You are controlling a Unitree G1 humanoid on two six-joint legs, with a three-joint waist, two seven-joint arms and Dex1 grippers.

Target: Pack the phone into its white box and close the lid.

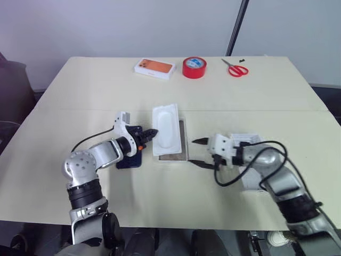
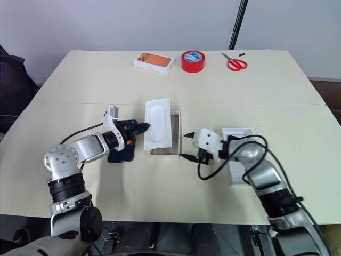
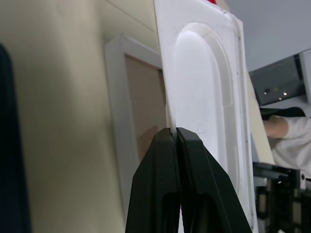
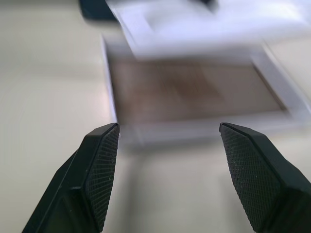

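Left tool (image 1: 154, 132) is pinching the moulded white insert's (image 1: 165, 128) edge, holding it tilted over the white box (image 1: 183, 150) at frame centre. Right tool (image 1: 201, 152) is gaping wide, empty, just right of it. Phone (image 1: 129, 159) is lying on the surface (image 1: 160, 96) under the left wrist — lid (image 1: 250, 140) behind the right arm.

moulded insert (image 1: 165, 128) overhanging white box (image 1: 183, 152), bare table (image 1: 176, 192) nearer
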